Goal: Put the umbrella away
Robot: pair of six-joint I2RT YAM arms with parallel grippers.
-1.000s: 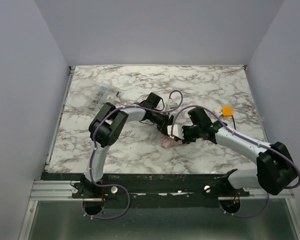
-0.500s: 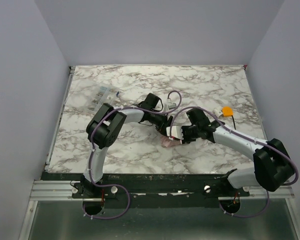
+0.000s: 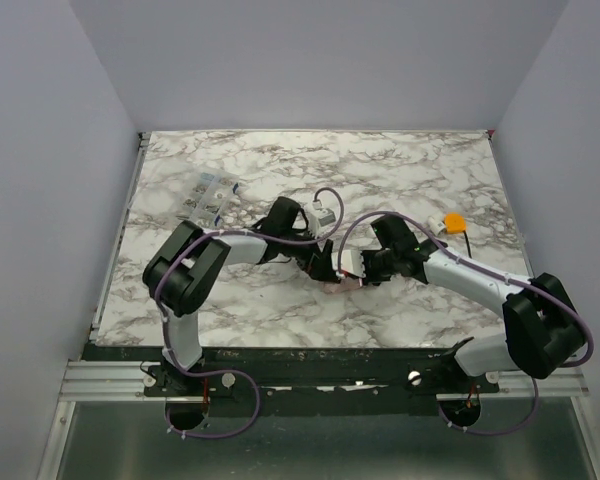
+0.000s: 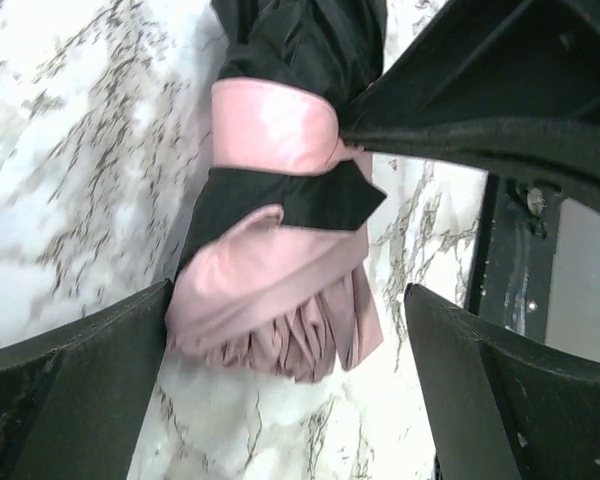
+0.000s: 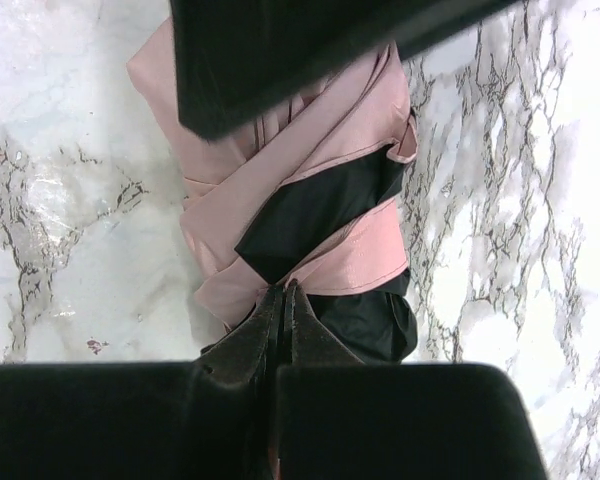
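Pale pink umbrella (image 4: 270, 290) lay folded on the marble-patterned desk (image 3: 430, 170), near the middle and towards the front edge, between the two hands. Compared with half a second earlier, the left arm (image 3: 185, 265) had swung its elbow outward to the left and lower, and its wrist had shifted a little leftward. From above, less pink fabric showed than before, only a sliver beneath the hands.

The left hand (image 4: 288, 300) was spread wide, one finger on either side of the bundled fabric, not pressing it. A black band (image 4: 280, 195) crossed the bundle, and a pink strap (image 5: 360, 260) wrapped over it. The right hand (image 5: 280, 292) had its fingers pressed together, pinching the edge of that strap where it met the dark cloth.

A finger of the left hand cut across the top of the right wrist view and hid the umbrella's far end. A small orange object (image 3: 454, 221) sat well apart near the right edge. A clear packet (image 3: 205, 195) lay well apart at the far left.
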